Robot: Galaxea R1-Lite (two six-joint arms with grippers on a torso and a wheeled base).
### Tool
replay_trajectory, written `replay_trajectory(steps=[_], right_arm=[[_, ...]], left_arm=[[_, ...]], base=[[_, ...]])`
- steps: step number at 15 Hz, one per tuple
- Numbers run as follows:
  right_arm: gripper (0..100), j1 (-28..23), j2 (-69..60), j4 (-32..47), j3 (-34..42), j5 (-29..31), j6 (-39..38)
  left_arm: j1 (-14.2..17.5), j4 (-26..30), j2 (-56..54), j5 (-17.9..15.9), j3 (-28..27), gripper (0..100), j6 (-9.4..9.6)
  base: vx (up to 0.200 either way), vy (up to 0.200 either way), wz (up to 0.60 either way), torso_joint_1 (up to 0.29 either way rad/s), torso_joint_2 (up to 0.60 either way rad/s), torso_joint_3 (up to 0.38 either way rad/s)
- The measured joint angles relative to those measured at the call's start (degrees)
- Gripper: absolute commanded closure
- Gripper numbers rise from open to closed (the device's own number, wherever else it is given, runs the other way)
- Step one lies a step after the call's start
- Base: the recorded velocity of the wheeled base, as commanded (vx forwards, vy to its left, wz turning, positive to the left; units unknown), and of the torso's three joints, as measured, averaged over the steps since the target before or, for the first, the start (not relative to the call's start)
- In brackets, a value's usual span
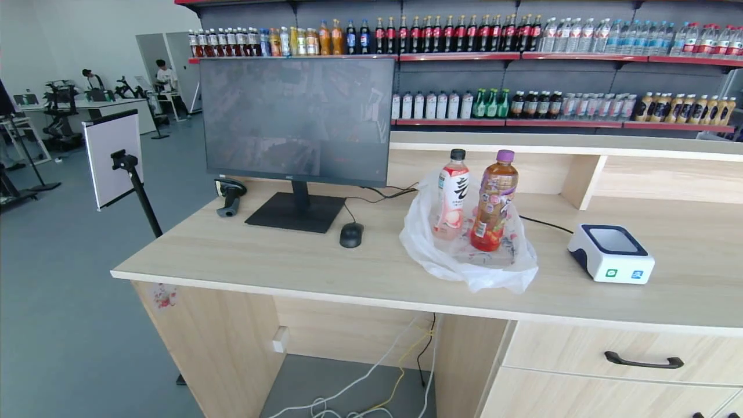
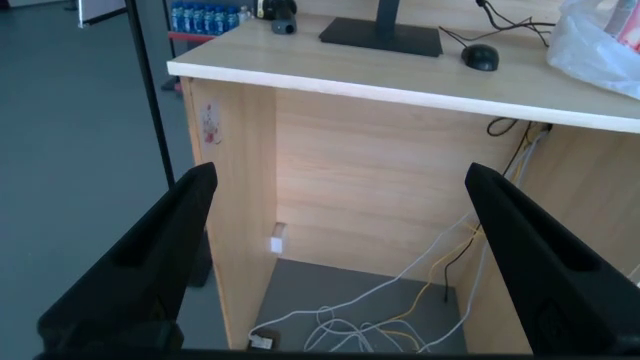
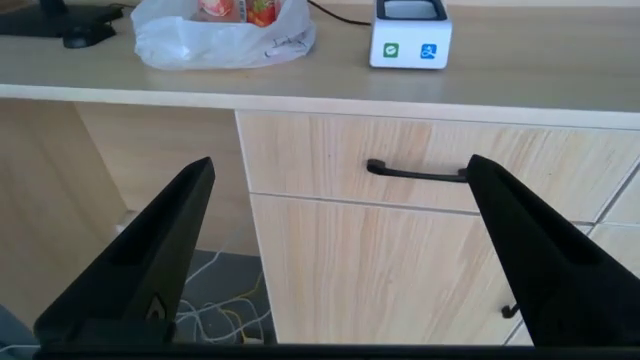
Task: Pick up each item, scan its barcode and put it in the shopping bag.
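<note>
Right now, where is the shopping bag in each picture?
Head view: the shopping bag sits on the counter, between the black mouse and the white scanner.
Left wrist view: the bag is on the counter, just past the mouse.
Right wrist view: the bag is on the counter between the mouse and the scanner.
Shared landmark: the black mouse beside the bag.

At centre frame the shopping bag lies open around the feet of the pink bottle and the purple-capped bottle. Right of it, the black cable slips behind its folds. Along the top, the shelf bottles are too small for me to tell apart; the bottom right edge cuts the lower drawer.
</note>
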State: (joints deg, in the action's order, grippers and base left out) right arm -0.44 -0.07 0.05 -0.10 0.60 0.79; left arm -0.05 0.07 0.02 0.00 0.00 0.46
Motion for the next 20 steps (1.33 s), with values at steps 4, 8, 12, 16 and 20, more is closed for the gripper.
replay_trajectory(steps=[4, 8, 12, 16, 20], right_arm=[[0, 0.0, 0.0, 0.0, 0.0, 0.0, 0.0], [0, 0.0, 0.0, 0.0, 0.0, 0.0, 0.0], [0, 0.0, 0.0, 0.1, 0.0, 0.0, 0.0], [0, 0.0, 0.0, 0.0, 0.0, 0.0, 0.0], [0, 0.0, 0.0, 0.0, 0.0, 0.0, 0.0]], left_arm=[[-0.1, -0.1, 0.0, 0.0, 0.0, 0, 0.05], [0.0, 0.0, 0.0, -0.1, 0.0, 0, 0.0], [0.0, 0.0, 0.0, 0.0, 0.0, 0, -0.02], [0.0, 0.0, 0.0, 0.0, 0.0, 0, -0.02], [0.0, 0.0, 0.0, 0.0, 0.0, 0, -0.02]], base=[[0.0, 0.0, -0.6, 0.001, 0.0, 0.002], [0.0, -0.1, 0.0, 0.001, 0.0, 0.001], [0.0, -0.2, 0.0, 0.004, 0.01, 0.001], [0.0, -0.2, 0.0, 0.005, 0.0, -0.001], [0.0, -0.2, 0.0, 0.001, 0.0, 0.002]])
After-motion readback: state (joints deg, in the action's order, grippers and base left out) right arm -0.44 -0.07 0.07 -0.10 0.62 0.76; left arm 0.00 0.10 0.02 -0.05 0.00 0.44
